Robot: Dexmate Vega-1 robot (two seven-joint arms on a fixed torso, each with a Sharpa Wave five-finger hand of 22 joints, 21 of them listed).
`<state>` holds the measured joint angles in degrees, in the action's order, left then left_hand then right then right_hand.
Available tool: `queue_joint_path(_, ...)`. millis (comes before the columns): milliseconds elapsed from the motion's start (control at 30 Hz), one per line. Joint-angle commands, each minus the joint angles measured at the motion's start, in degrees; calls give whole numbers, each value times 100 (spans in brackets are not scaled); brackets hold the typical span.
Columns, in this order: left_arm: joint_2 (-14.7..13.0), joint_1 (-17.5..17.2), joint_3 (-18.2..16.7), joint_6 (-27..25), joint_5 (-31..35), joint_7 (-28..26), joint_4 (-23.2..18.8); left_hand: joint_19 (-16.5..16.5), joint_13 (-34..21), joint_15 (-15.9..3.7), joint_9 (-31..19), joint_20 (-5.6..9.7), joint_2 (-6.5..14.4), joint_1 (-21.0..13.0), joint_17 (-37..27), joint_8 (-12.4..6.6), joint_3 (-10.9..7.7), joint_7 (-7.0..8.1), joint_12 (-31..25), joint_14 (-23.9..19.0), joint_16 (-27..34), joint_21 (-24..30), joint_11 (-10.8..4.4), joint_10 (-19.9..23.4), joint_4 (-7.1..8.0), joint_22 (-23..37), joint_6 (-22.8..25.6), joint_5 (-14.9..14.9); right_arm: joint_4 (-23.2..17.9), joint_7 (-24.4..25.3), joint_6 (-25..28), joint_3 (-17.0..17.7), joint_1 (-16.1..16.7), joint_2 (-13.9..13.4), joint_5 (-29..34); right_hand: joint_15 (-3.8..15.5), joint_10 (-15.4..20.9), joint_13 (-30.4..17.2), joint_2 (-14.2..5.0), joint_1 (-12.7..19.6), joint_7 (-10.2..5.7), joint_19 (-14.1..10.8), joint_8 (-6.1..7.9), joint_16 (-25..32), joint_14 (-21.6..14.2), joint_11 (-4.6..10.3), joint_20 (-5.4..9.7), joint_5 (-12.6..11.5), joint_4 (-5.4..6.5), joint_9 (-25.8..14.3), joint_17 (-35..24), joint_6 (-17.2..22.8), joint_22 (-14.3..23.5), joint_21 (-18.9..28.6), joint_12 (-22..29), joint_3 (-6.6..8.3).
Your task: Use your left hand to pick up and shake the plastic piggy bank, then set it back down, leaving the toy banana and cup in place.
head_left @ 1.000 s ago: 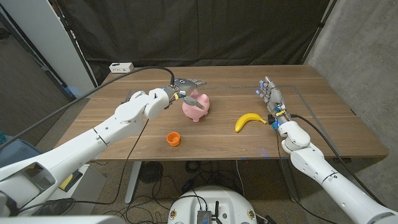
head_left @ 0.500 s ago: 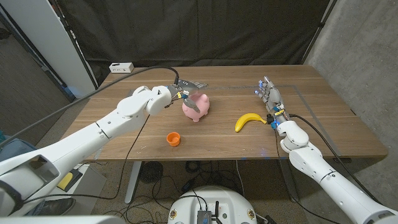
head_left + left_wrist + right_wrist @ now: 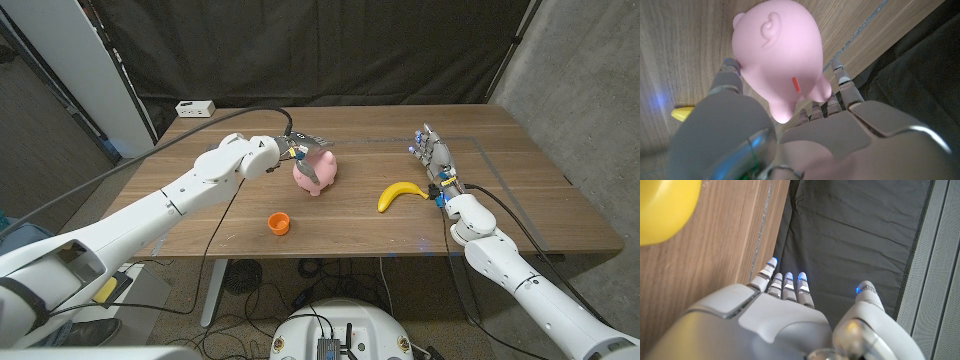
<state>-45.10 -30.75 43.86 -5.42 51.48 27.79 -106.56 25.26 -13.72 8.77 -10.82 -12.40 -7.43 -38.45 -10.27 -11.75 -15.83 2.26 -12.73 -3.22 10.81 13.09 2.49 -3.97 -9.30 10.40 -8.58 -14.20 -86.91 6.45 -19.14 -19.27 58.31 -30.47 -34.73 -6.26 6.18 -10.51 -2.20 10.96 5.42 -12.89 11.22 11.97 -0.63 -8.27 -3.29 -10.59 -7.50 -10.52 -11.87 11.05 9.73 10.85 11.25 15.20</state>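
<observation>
Left hand (image 3: 300, 150) closer, fingers (image 3: 842, 82) cupping piggy bank (image 3: 316, 171).

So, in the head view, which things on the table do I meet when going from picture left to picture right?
Orange cup → left hand → pink piggy bank → toy banana → right hand.

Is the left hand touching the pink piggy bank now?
Touching. In the left wrist view the left hand has fingers on both sides of the piggy bank.
</observation>
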Motion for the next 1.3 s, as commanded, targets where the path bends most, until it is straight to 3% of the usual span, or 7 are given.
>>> queue_joint_path(33, 202, 203, 134, 208, -622, 477, 452, 169, -33, 45, -9, -3, 77, -145, -22, -40, -35, -72, -59, -103, 43, 10, 40, 105, 42, 16, 90, -60, 57, -18, 44, -17, 3, 19, -55, -34, 48, -34, 15, 52, -56, -20, -7, 18, -25, -3, -36, 16, -37, -21, -12, 33, 25, 28, 39, 15)
queue_joint_path(233, 285, 296, 175, 405, -1121, 495, 741, 646, -51, -28, -21, 1, 269, -490, -17, -132, -87, -159, -196, -395, 106, 117, 97, 389, 51, 24, 450, -103, 56, -10, 40, -13, 16, 5, -44, -33, 72, -36, 12, 58, -56, -15, -9, 18, -28, -11, -55, 17, -38, -22, -13, 29, 26, 27, 46, 14)
queue_joint_path(400, 343, 331, 177, 516, -1529, 433, 926, 1883, -179, -319, -88, 13, 741, -1464, -33, -380, -256, -489, -552, -1365, 273, 369, 26, 1194, 2, 14, 1489, 82, 57, -25, 44, -10, 23, -5, -58, -41, 82, -37, 9, 65, -84, -3, -3, 19, -34, 7, -71, 17, -41, -23, -13, 42, 26, 23, 49, 15)
queue_joint_path(533, 368, 360, 208, 578, -1743, 373, 1032, 2497, -348, -591, -187, 69, 1068, -2071, -103, -650, -345, -532, -830, -2013, 449, 471, -141, 1834, -17, 13, 2358, 298, 62, -34, 55, -2, 30, 10, -106, -53, 84, -38, 7, 71, -85, 3, -3, 18, -34, 2, -85, 18, -42, -23, -14, 43, 26, 22, 47, 15)
queue_joint_path(600, 363, 358, 237, 507, -1730, 350, 1003, 2568, -389, -641, -211, 133, 1160, -2203, -128, -708, -384, -546, -882, -2143, 506, 485, -167, 1949, -29, 17, 2515, 325, 88, -70, 34, -8, 24, 9, -109, -56, 77, -39, 8, 73, -85, 7, -3, 18, -34, 4, -91, 19, -43, -24, -14, 45, 26, 22, 43, 15)
queue_joint_path(800, 364, 247, 202, 378, -1874, 57, 996, 3169, -684, -980, -376, 738, 1472, -2945, -304, -1021, -597, -591, -1224, -3031, 942, 733, -284, 2663, -90, 62, 3252, 356, 122, -130, 29, -9, 24, 25, -171, -50, 91, -41, 11, 78, -94, 13, -5, 16, -32, 20, -99, 20, -46, -24, -15, 40, 27, 21, 47, 12)
queue_joint_path(1300, 281, -127, -190, 410, -2677, -851, 931, 3546, -1019, -1220, -595, 1164, 1620, -3584, -491, -1391, -927, -661, -1539, -3747, 1242, 1014, -379, 3343, -112, 99, 4009, 259, 141, -230, 26, 0, 25, 35, -280, -64, 94, -45, 12, 85, -125, 21, -6, 18, -40, 34, -113, 22, -47, -26, -18, 35, 27, 22, 45, 8)
